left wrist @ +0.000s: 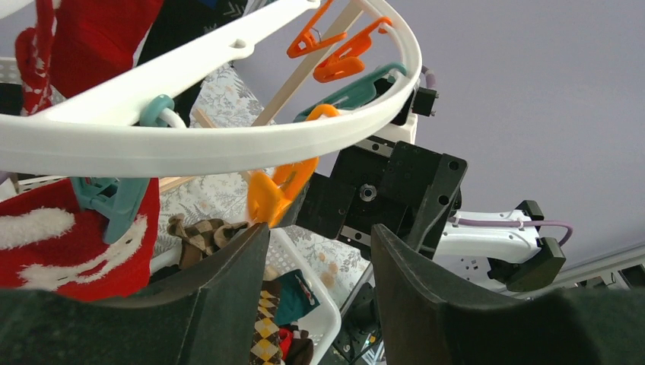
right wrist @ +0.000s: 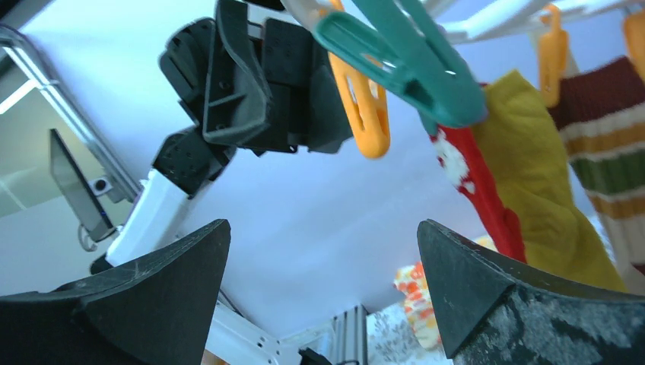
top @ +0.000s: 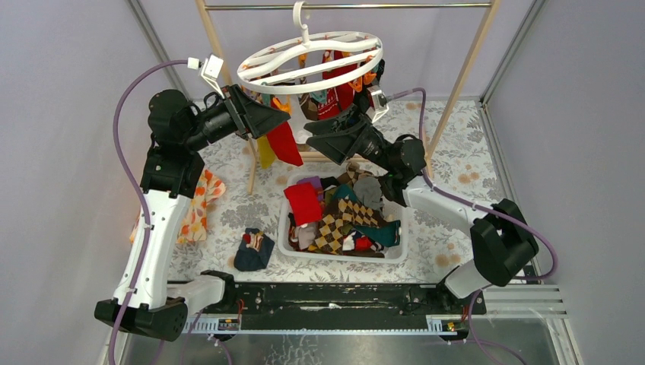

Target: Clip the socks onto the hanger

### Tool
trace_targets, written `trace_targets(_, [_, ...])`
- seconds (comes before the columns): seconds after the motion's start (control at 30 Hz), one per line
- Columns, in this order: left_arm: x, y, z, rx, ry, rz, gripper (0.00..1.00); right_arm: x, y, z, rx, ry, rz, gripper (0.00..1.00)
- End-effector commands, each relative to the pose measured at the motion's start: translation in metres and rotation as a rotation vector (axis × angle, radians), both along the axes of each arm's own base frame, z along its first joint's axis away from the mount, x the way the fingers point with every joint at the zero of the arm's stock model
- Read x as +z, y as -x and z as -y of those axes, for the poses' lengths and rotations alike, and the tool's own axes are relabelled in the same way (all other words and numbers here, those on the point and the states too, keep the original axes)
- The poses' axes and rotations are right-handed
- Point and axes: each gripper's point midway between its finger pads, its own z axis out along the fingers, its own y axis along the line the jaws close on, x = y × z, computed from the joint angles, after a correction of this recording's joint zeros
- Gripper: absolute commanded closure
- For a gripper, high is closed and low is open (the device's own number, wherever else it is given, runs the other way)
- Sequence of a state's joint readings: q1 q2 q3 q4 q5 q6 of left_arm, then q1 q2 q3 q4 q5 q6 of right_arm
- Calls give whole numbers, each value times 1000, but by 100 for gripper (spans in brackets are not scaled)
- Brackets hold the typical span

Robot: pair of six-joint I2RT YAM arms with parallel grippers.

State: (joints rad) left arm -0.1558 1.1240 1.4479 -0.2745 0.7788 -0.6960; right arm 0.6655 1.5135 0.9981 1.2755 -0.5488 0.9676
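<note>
A: Item one, left gripper (left wrist: 319,232)?
B: Jaws standing part-open, gripping nothing, hovering at the hanger's (left wrist: 228,144) 7 o'clock rim.
A: Item two, right gripper (right wrist: 323,228)?
B: Jaws gaping wide, empty, sitting under 5 o'clock, beside an orange clip (right wrist: 365,106).
A: Socks (top: 342,217)?
B: Several hanging clipped; most lying in the bin (top: 335,256) at 6 o'clock.
A: Hazard?
B: Likely a finger snagging the rim, swinging it and shaking clipped socks loose; or the arms colliding.

Soft, bright, even light falls from above, and shadows on the counter (top: 456,175) are faint. The overhead view is sharp throughout. In the wrist views the left end effector (left wrist: 319,232) and right end effector (right wrist: 323,224) loom dark and slightly blurred.
</note>
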Motion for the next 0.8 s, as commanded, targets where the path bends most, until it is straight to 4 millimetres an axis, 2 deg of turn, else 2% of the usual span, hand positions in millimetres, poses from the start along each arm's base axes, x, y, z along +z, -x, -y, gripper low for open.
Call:
trace_targets(0.0, [4,-1,-2,5,-14,25,42,-13,0,9,-106,96,55,0])
trace_targets(0.07, [6,-2,-2,8,-15,31,42,-34,-1,13,-153,190,47,0])
trace_targets(0.17, [7,-1,-3,11,-20,40,42,-82,2,19,-219,411,52,0])
trace_targets(0.27, [8,0,-3,12,-22,47,42,-149,12,32,-241,709,52,0])
trace_targets(0.33, [6,0,-3,11,-21,46,42,-167,16,42,-255,783,67,0])
trace_targets(0.37, [5,-1,-3,12,-19,45,42,-166,17,45,-267,773,74,0])
trace_targets(0.43, [4,-1,-2,9,-13,44,42,-147,21,46,-289,692,101,0])
trace_targets(0.6, [6,-4,-1,4,-1,45,43,-54,18,26,-260,393,178,2])
trace_targets(0.7, [7,-5,-1,7,0,53,44,-13,2,17,-255,248,187,0])
trace_targets(0.77, [8,-6,-1,8,2,55,45,6,-11,13,-284,213,194,0])
